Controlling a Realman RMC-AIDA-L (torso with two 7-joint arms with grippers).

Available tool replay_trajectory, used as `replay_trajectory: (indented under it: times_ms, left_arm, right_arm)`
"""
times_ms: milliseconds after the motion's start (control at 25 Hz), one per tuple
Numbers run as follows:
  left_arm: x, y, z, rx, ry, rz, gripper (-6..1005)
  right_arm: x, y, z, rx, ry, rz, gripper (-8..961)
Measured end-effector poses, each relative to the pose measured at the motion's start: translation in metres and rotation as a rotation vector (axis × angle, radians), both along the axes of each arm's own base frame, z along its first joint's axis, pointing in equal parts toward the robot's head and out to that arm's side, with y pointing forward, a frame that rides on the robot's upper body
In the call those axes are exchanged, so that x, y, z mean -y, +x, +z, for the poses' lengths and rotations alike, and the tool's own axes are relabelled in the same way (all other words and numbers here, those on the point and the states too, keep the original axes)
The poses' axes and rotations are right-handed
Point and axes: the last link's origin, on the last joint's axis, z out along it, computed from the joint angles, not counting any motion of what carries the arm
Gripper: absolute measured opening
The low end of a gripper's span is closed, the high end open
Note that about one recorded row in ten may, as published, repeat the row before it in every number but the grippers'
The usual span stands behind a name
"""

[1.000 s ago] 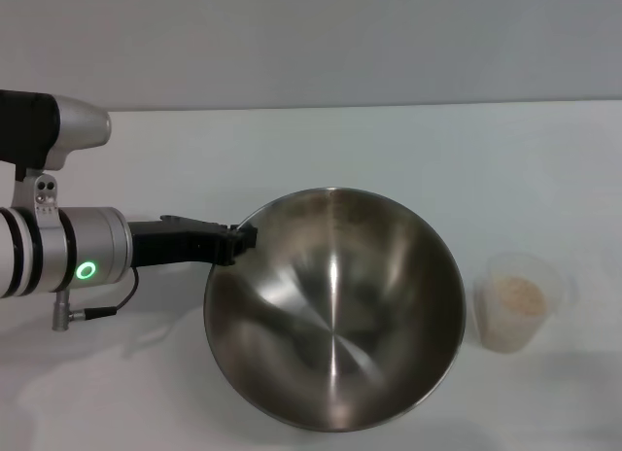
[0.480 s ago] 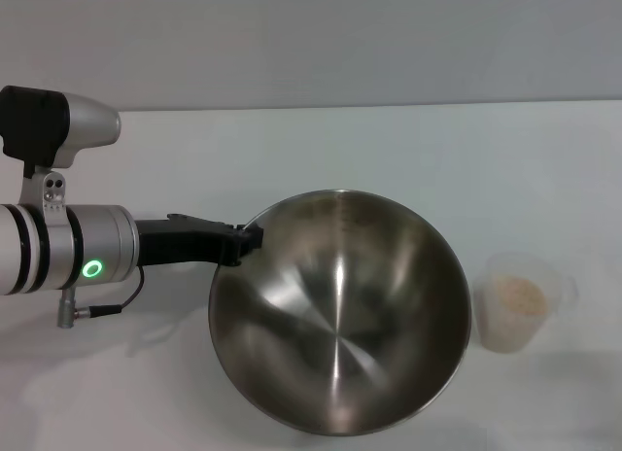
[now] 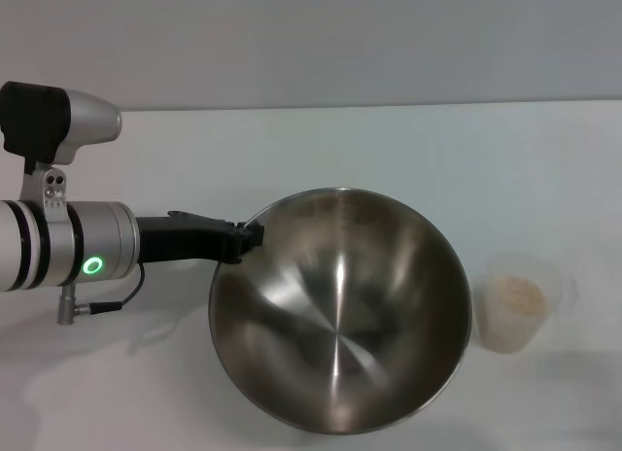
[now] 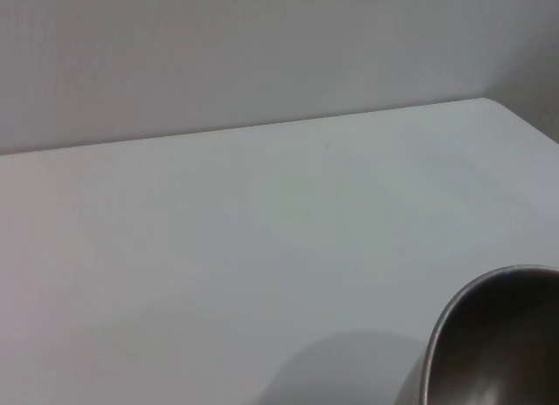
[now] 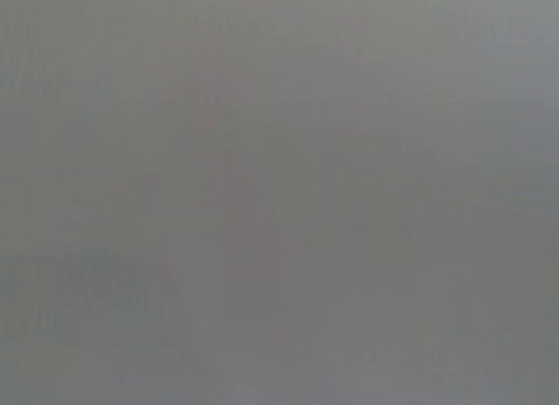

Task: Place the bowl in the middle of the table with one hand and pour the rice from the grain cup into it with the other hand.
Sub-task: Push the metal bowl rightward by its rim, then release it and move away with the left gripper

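A large stainless-steel bowl (image 3: 340, 315) is tilted, its shiny inside facing me, above the white table (image 3: 389, 150) near the front middle. My left gripper (image 3: 249, 239) comes in from the left and is shut on the bowl's upper left rim. Part of the bowl's rim also shows in the left wrist view (image 4: 498, 344). The clear grain cup (image 3: 515, 303) stands upright to the right of the bowl, with pale rice (image 3: 518, 294) inside. My right gripper is not in view.
The table's back edge meets a grey wall (image 3: 340, 43). Open white tabletop lies behind the bowl and to the far right. The right wrist view shows only plain grey.
My left arm and the bowl shifted slightly to the right over the first half second, then stayed almost still. The cup has not moved.
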Motion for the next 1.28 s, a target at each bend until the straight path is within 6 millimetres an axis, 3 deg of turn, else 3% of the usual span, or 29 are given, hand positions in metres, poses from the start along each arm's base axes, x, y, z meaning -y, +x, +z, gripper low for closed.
replay_trajectory:
  times_ms: [280, 960, 1280]
  left_arm:
    - [-0.001, -0.001, 0.001, -0.008, 0.005, -0.002, 46]
    - [0.0, -0.002, -0.001, -0.014, -0.001, -0.003, 164]
    - [0.001, 0.016, 0.011, -0.014, 0.041, -0.105, 213]
  right_arm:
    - [0.0, 0.0, 0.0, 0.0, 0.0, 0.0, 811]
    - [-0.001, 0.0, -0.001, 0.0, -0.005, -0.002, 811]
    - [-0.001, 0.001, -0.001, 0.0, -0.007, -0.004, 811]
